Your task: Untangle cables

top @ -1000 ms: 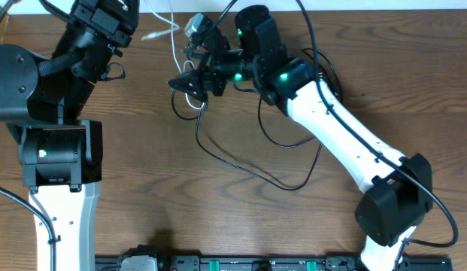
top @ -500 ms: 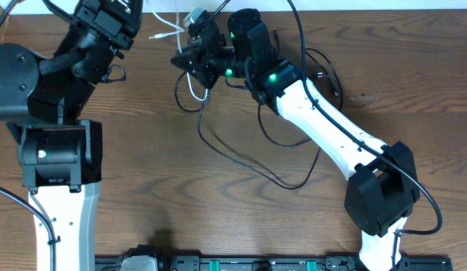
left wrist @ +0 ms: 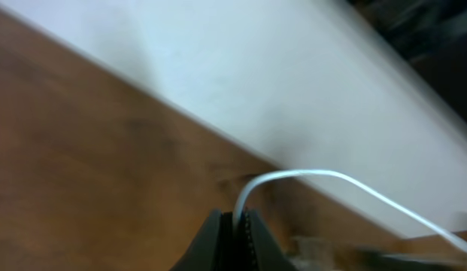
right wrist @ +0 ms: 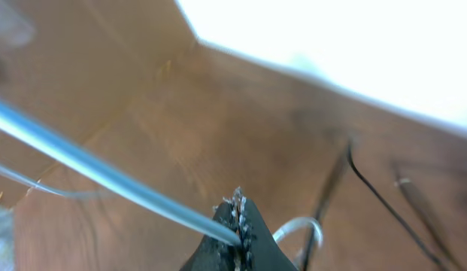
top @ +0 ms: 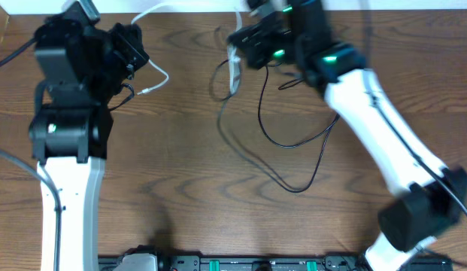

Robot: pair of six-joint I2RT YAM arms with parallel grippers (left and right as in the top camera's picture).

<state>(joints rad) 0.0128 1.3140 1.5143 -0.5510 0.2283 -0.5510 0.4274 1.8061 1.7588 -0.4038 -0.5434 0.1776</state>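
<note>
The left end effector point(left wrist: 233, 226) has its 2 fingers pressed together on the white cable point(left wrist: 323, 172), which rises from the tips in a smooth arc. The right end effector point(right wrist: 237, 220) is likewise pinched shut on that thin, glossy white cord, which runs taut away to its left; its serrated fingertips show at the grip. From overhead, the cord appears to stretch along the far edge of the bench point(top: 180, 211) between the 2 grips, with 1 loose end and its small plug trailing just right of the left arm and a short loop hanging below the right one. By the look of it, the task is partway done: the white cord is lifted and largely drawn clear, though blur near the right grip hides whether it is fully free. The black cables point(top: 292, 189) lie on the brown wood-grain bench at centre right, thin, matte and limp, in open loops that cross one another. Separating those loops and laying each cord out apart seems to be what is left.
</note>
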